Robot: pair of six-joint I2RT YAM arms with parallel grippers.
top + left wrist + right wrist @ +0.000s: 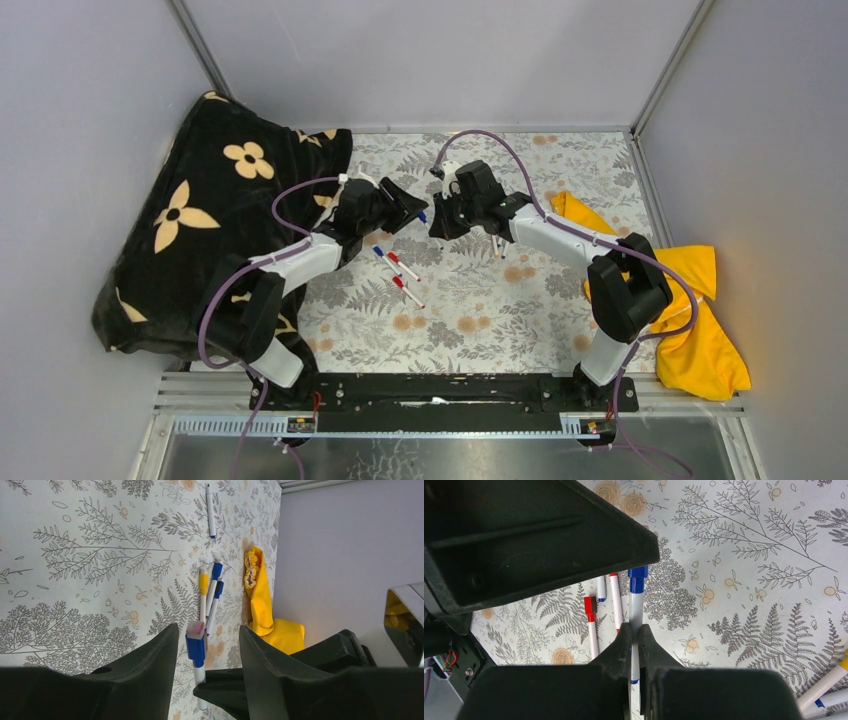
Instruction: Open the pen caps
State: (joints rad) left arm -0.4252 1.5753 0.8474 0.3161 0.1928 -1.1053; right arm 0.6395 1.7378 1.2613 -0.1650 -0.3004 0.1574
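Observation:
My right gripper (443, 218) (634, 628) is shut on the white barrel of a pen (636, 611) and holds it above the table. The pen's blue cap (637, 579) (196, 649) points toward my left gripper (404, 206) (208, 630). The left gripper is open, and the blue cap stands between its two fingers with a gap on each side. Three more capped pens, two red (403, 266) and one blue (380, 252), lie on the table below the grippers. A yellow-capped pen (203, 583) and two blue-capped pens (216, 573) lie together near the right arm.
A black cushion with cream flowers (190, 220) fills the left side. A yellow cloth (695, 320) lies at the right wall. Another pen (210, 510) lies apart on the floral table cover (480, 320). Grey walls close in the table.

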